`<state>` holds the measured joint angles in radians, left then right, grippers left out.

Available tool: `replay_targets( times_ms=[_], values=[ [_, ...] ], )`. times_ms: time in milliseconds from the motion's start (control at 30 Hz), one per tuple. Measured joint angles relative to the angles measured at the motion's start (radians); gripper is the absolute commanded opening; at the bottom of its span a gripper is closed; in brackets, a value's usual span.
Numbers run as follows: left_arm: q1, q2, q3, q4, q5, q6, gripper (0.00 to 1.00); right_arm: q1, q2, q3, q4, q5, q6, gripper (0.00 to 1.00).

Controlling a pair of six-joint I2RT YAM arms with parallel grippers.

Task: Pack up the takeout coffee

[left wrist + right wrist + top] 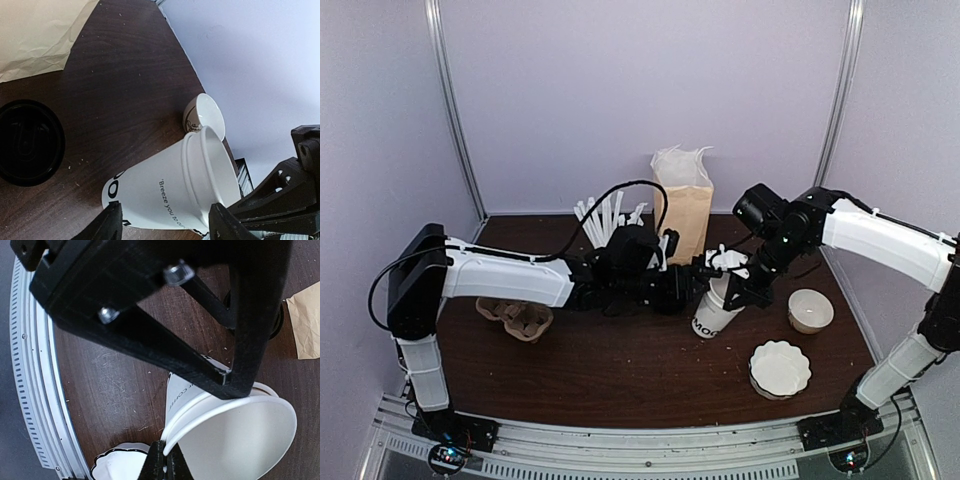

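Note:
A white paper cup (710,320) with black lettering near its base stands tilted at mid-table, with no lid on it. It also shows in the left wrist view (150,195). A second white cup (235,440) sits nested in it, so two rims show. A round black lid (27,142) lies loose on the table beside the cup. My right gripper (732,297) is shut on the nested cup's rim, as the right wrist view (164,460) shows. My left gripper (688,283) is open beside the cup, its fingers (107,222) spread either side of it.
A brown paper bag (685,205) stands open at the back. A cup of white straws (605,215) is behind the left arm. A cardboard cup carrier (515,318) lies at the left. A white bowl (810,310) and scalloped dishes (780,368) sit at the right.

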<state>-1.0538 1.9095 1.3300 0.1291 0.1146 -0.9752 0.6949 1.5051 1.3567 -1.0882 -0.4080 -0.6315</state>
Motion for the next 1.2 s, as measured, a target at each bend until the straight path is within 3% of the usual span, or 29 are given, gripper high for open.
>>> replay_targets(
  times_ms=[1200],
  values=[
    [-0.002,0.088,0.121,-0.055,-0.033,-0.019,0.58,0.001,-0.048,-0.016,0.022,0.142,0.011,0.0]
  ],
)
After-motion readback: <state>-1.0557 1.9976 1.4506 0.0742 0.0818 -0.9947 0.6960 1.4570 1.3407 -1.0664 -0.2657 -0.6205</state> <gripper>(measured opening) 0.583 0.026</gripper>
